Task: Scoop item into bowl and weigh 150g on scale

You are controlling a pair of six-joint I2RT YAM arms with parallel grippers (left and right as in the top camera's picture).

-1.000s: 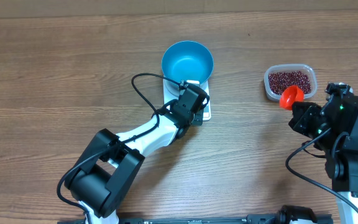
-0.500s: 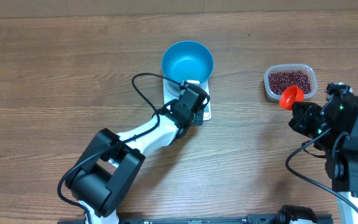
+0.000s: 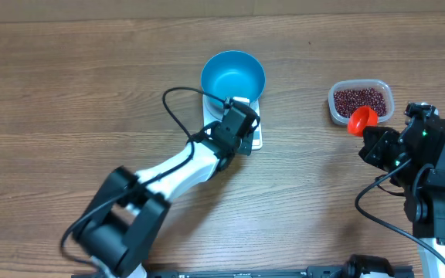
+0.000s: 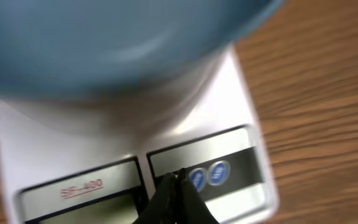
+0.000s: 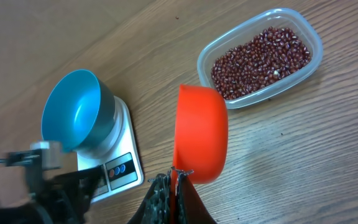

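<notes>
I see a matt wood-grain tabletop (image 3: 68,85), a smooth plastic bowl (image 3: 232,75), a white plastic scale (image 4: 229,106) with glossy panels, a clear plastic tub (image 5: 316,46) of shiny beans (image 5: 260,53), and a glossy orange plastic scoop (image 5: 201,134).

On the scale (image 4: 232,109), I read red lettering on the label panel (image 4: 82,188) at its front edge. It looks like "SF-400", though blur leaves me unsure of every character. Beside it sit two round blue buttons (image 4: 208,175), and their symbols are too small to read.
</notes>
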